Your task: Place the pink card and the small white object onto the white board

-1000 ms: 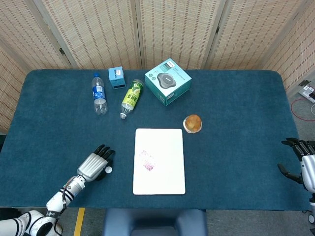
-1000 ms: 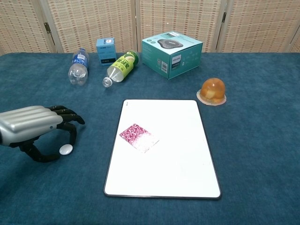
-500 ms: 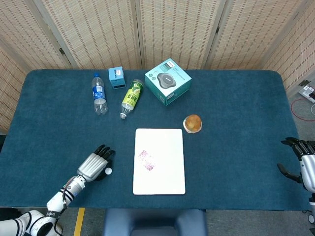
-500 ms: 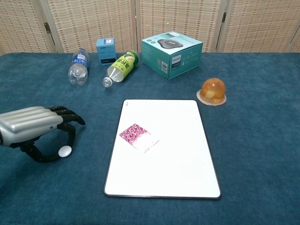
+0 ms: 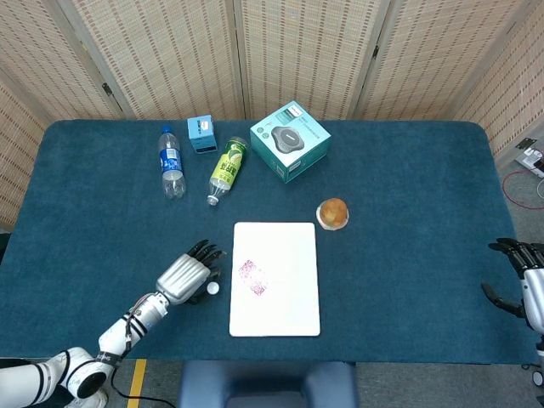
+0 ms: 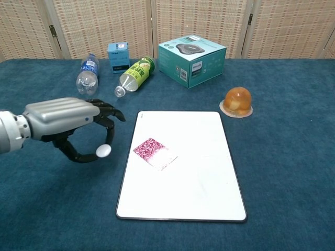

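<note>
The white board (image 5: 276, 302) (image 6: 193, 193) lies at the table's front centre. The pink card (image 5: 252, 278) (image 6: 153, 150) lies flat on the board's left half. My left hand (image 5: 189, 274) (image 6: 73, 123) hovers just left of the board and pinches the small white object (image 5: 212, 288) (image 6: 103, 150), a round disc, between thumb and a finger, lifted off the cloth. My right hand (image 5: 524, 285) hovers at the far right edge of the table, fingers apart, holding nothing.
At the back are a lying water bottle (image 5: 171, 162), a small blue box (image 5: 201, 133), a lying green bottle (image 5: 226, 168) and a teal box (image 5: 291, 140). An orange dome-shaped object (image 5: 333, 213) sits right of the board's far corner.
My left hand has lifted the small white object and carried it right, toward the board's left edge. The pink card and right hand have not moved.
</note>
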Motion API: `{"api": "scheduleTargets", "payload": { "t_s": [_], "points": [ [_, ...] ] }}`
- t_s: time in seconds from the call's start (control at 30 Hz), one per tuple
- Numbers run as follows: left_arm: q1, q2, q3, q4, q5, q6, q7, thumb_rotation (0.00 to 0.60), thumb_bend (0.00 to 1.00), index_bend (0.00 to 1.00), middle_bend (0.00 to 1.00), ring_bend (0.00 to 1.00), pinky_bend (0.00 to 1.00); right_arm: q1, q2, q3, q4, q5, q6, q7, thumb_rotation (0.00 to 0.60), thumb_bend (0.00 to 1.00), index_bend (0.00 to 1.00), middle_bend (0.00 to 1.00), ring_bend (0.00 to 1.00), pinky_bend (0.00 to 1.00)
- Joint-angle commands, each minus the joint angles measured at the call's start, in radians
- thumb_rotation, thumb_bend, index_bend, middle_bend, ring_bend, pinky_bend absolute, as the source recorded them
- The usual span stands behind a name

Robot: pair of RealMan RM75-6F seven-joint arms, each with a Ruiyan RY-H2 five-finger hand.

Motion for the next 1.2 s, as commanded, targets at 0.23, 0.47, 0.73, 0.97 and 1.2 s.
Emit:
{"api": "scheduleTargets", "payload": {
  "t_s": [0.23,0.47,0.73,0.97,1.2],
  "points": [
    [-0.108,-0.082,-0.087,-0.009,-0.146,-0.115,0.098,0.600,0.39,0.49,0.16,0.09,0.00,-0.008,0.003,0.000,0.006,0.009,0.003,0.007,0.600,0.25,0.26,0.25,0.22,0.24],
    [-0.185,-0.148,-0.119,0.027,-0.279,-0.169,0.192,0.600,0.39,0.48,0.16,0.09,0.00,-0.006,0.002,0.001,0.010,0.010,-0.002,0.014,0.600,0.25,0.26,0.25,0.22,0.24],
    [-0.251,-0.203,-0.125,0.063,-0.430,-0.173,0.288,0.600,0.39,0.48,0.16,0.09,0.00,-0.004,0.002,0.002,0.019,0.013,-0.008,0.022,0.600,0.25,0.26,0.25,0.22,0.24],
    [-0.281,-0.220,-0.119,0.072,-0.507,-0.153,0.320,0.600,0.39,0.41,0.16,0.09,0.00,-0.005,0.002,0.002,0.026,0.015,-0.008,0.032,0.600,0.25,0.26,0.25,0.23,0.24],
    [-0.265,-0.189,-0.116,0.017,-0.507,-0.090,0.288,0.600,0.38,0.13,0.14,0.06,0.00,-0.010,0.002,0.002,0.033,0.014,-0.001,0.041,0.600,0.25,0.26,0.25,0.22,0.24]
  ]
}}
